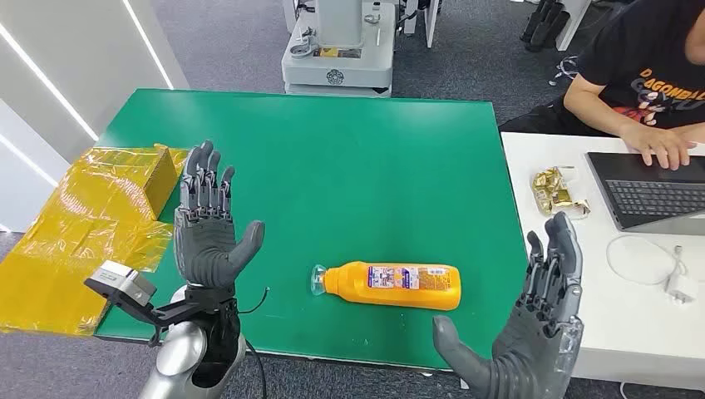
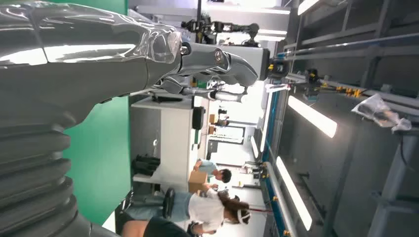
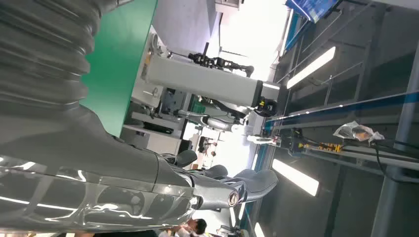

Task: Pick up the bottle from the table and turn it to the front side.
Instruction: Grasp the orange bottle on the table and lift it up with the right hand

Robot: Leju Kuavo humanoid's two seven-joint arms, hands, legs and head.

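An orange bottle (image 1: 391,284) with a clear cap and a white-and-purple label lies on its side on the green table (image 1: 349,166), near the front edge, cap pointing left. My left hand (image 1: 208,229) is raised to the left of it, fingers spread and palm toward the bottle, holding nothing. My right hand (image 1: 532,332) is raised to the right of the bottle at the table's front right corner, also spread and empty. In the wrist views the left hand (image 2: 99,59) and the right hand (image 3: 148,187) show stretched fingers with nothing in them.
Yellow wrapping and a yellow box (image 1: 91,216) lie on the table's left end. A white table (image 1: 565,274) at the right holds a laptop (image 1: 648,191), a gold packet (image 1: 559,189) and a white cable; a person (image 1: 648,75) types there. A robot base (image 1: 337,58) stands behind.
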